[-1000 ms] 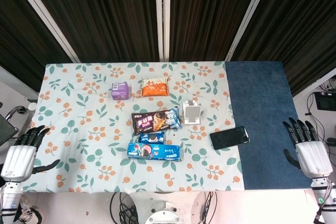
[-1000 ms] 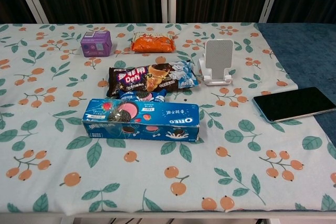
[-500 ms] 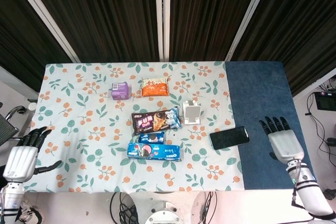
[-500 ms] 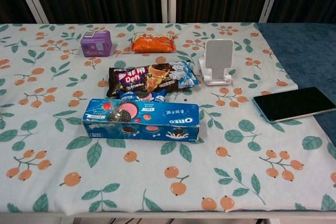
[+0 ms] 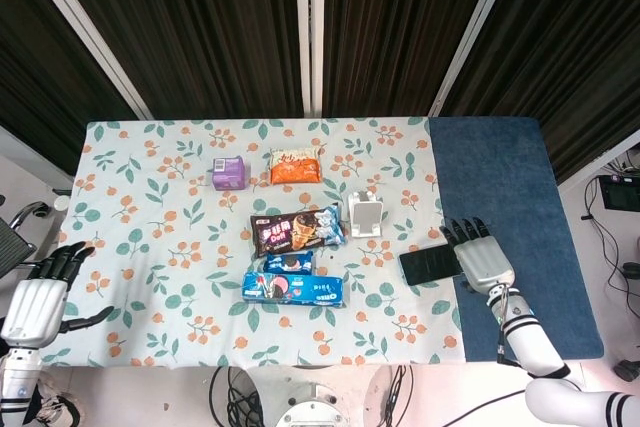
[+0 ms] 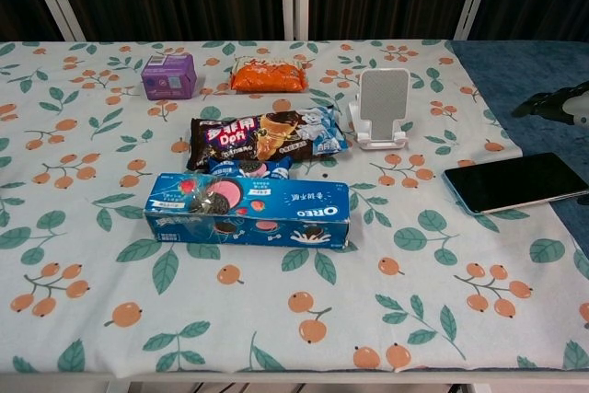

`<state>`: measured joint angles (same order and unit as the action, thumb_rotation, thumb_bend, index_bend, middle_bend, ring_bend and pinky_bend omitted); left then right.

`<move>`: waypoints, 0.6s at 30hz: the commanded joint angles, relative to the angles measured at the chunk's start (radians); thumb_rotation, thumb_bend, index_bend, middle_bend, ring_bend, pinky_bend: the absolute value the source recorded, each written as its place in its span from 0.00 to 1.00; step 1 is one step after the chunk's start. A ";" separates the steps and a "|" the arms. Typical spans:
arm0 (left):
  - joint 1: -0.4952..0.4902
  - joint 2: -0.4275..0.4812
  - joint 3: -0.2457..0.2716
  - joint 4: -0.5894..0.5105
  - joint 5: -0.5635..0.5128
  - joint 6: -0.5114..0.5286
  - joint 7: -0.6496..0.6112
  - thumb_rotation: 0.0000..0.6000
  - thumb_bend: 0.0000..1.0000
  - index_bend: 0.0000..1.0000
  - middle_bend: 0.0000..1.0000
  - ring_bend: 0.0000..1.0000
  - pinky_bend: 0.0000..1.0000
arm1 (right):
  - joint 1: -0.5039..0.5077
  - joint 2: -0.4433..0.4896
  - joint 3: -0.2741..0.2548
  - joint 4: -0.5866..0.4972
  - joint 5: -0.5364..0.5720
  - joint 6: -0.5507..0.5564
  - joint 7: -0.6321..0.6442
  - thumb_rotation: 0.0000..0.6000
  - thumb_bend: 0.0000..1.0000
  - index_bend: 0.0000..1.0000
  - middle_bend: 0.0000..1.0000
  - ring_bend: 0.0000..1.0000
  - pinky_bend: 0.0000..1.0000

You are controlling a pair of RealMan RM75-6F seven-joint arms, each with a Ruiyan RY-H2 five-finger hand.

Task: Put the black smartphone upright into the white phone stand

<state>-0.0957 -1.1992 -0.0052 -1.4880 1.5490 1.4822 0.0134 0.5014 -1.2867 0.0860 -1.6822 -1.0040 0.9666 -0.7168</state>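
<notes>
**Approach stage: phone not yet grasped**

Phone point(image 5: 431, 264) flat, screen up, at the seam of floral cloth point(image 5: 150, 197) and blue mat point(image 5: 500, 177); near the stand point(image 5: 366, 217), not touching it. Stand upright and vacant beside the ice-cream pack point(image 5: 297, 231). Right hand point(image 5: 478, 255) over the phone's right end, fingers spread and holding nothing; contact with the phone impossible to tell. Left hand point(image 5: 38, 292) off the table's left edge, fingers loose, grasping nothing. Remaining, by judgement: grasp, lift, turn upright, seat in stand.
</notes>
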 commanded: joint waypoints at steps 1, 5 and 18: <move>0.001 0.000 0.000 0.003 -0.002 0.000 -0.002 0.68 0.10 0.14 0.11 0.11 0.24 | 0.013 -0.019 -0.004 0.012 0.019 -0.008 0.004 1.00 0.07 0.00 0.00 0.00 0.00; 0.002 0.001 0.000 0.005 -0.004 0.000 -0.004 0.68 0.09 0.14 0.11 0.11 0.24 | 0.033 -0.040 -0.011 0.027 0.051 -0.020 -0.003 1.00 0.08 0.00 0.00 0.00 0.00; 0.003 -0.001 0.002 0.006 -0.015 -0.011 -0.001 0.69 0.10 0.14 0.11 0.11 0.24 | 0.078 -0.084 -0.030 0.062 0.091 -0.029 0.011 1.00 0.12 0.08 0.00 0.00 0.00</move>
<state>-0.0927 -1.2002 -0.0031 -1.4819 1.5344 1.4710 0.0123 0.5784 -1.3705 0.0569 -1.6201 -0.9136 0.9390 -0.7069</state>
